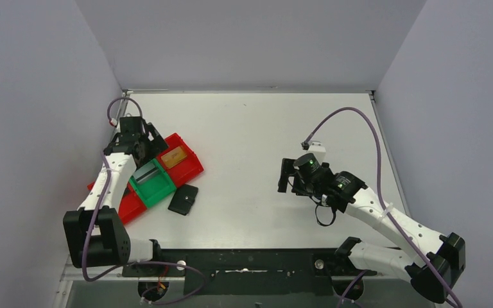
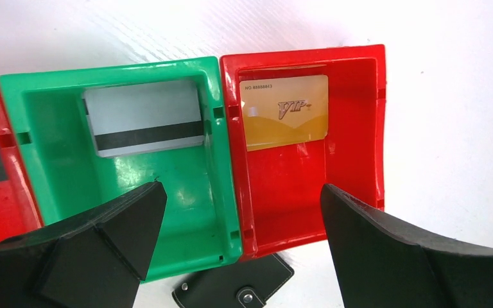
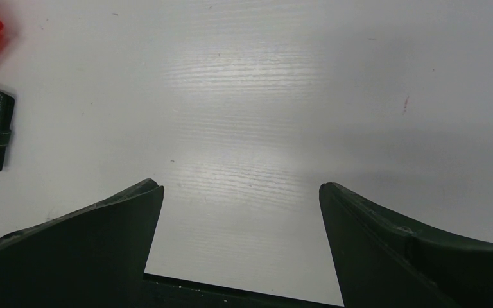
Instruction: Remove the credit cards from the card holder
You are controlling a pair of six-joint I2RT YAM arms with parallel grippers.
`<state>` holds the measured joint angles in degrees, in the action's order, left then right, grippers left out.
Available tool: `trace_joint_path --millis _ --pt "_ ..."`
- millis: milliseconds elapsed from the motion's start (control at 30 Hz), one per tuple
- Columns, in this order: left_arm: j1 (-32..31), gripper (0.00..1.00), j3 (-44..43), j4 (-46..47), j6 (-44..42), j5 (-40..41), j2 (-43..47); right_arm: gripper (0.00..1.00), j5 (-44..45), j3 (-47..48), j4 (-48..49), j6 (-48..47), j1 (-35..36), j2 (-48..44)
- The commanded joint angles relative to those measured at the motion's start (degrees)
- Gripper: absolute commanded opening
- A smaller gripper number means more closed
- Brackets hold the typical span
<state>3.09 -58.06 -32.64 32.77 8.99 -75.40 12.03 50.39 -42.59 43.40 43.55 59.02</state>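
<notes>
Silver-grey striped card (image 2: 144,119) in green plastic bin (image 2: 45,167), gold card (image 2: 285,110) in red plastic bin (image 2: 353,160), flat black card holder (image 1: 183,199) alongside; left gripper (image 2: 241,212) and right gripper (image 3: 241,212) spread wide, empty, so extraction is seemingly not yet complete.

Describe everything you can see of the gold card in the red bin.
The gold card is a thin, glossy, plastic-looking rectangle with rounded corners. Its top band is pale cream with a small printed number; below is a wavy gold field, with VIP lettering toward the right. It lies face up, uncovered, against one end wall of a red bin, next to the green bin. Only that red bin touches it.
</notes>
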Motion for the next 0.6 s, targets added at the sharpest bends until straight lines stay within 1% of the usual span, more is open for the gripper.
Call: trace_joint_path --millis 0,167,367,567 --pt "0.2 0.93 -3.5 4.7 0.4 -2.6 -3.7 0.98 1.6 0.7 1.3 0.4 -0.5 1.2" --pt "0.2 0.93 -3.1 6.5 0.0 -1.3 -6.0 0.98 1.6 1.1 0.7 0.1 -0.5 2.4" --pt "-0.2 0.89 -2.4 10.2 -4.1 -8.1 -8.7 0.98 1.8 0.8 0.6 0.2 -0.5 2.7" --pt "-1.8 0.86 -1.9 11.1 -6.4 -9.1 -10.2 0.98 1.6 0.8 0.5 0.3 -0.5 2.8"
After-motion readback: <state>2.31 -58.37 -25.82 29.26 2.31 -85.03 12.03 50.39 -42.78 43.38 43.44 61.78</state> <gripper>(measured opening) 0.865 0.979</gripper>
